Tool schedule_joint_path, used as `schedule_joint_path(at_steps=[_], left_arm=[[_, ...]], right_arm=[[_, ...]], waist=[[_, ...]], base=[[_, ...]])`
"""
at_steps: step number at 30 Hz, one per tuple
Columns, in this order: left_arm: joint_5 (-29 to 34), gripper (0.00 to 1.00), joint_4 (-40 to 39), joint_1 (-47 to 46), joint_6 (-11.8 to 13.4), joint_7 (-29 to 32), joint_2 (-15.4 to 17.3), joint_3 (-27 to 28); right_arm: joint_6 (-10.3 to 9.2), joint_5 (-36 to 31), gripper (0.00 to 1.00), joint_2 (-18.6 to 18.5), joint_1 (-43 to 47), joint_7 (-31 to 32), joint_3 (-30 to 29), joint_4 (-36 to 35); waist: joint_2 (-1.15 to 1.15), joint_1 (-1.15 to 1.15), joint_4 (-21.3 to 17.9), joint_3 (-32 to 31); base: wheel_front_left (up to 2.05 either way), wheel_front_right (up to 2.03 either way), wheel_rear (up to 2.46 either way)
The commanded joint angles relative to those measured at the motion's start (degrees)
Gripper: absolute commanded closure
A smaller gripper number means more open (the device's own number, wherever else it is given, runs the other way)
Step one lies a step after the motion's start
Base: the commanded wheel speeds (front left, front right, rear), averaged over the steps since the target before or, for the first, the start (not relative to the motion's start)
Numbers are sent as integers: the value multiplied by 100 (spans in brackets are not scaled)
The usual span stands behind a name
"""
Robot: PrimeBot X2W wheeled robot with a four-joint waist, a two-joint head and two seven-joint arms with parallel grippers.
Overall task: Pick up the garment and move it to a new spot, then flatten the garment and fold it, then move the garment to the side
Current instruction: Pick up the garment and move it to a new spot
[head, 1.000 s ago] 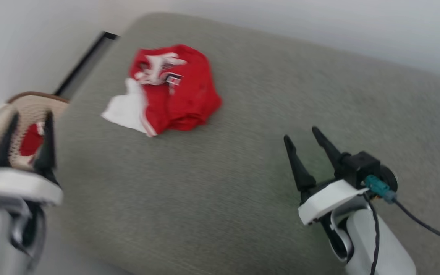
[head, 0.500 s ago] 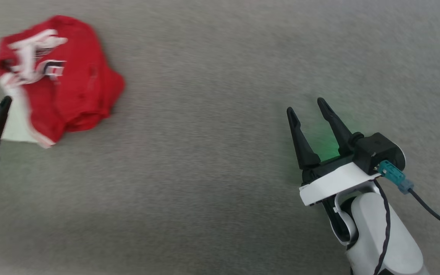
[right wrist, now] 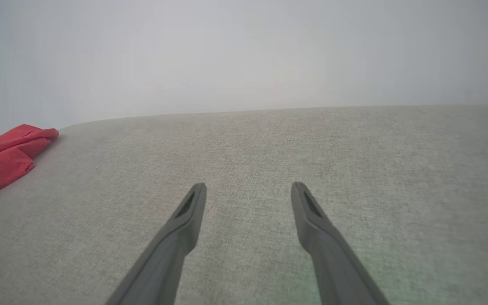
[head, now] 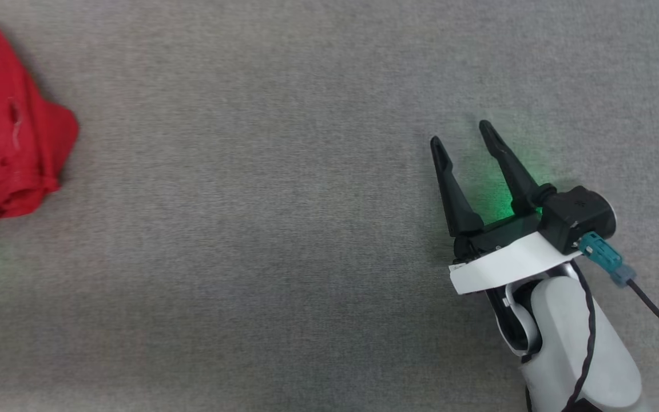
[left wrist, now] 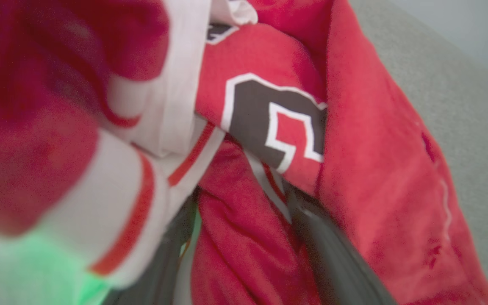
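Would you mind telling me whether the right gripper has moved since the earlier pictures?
Yes. Measured against the garment lying on the grey cushion, the right gripper has swung rightward, away from it; the head camera has shifted too.

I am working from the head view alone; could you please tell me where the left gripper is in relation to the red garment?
Observer: The left wrist view puts the left gripper right in the shirt. Its two dark fingers stand apart with a red fold between them.
Operator: Thank you. Is the shirt plain red?
Observer: No, that view also shows black-and-white lettering and white cloth with red stripes.
Operator: And what lies beyond the right gripper?
Observer: In the right wrist view the right gripper, open, points across bare grey cushion toward a pale wall.
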Motion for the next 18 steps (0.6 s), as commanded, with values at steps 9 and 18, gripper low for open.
schedule_joint_path(at_steps=[9,18], left_arm=[[-140,62,105,-102,11,435,-222,-492],[62,100,218,-225,-6,-543,-1,-521]], right_arm=[[-2,-85,0,1,-51,-14,139,-427],[-2,-62,0,-3,61,-14,198,-431]], waist=[[0,0,-206,258],[0,0,-133,-158]], base=[[0,0,0],[0,0,0]])
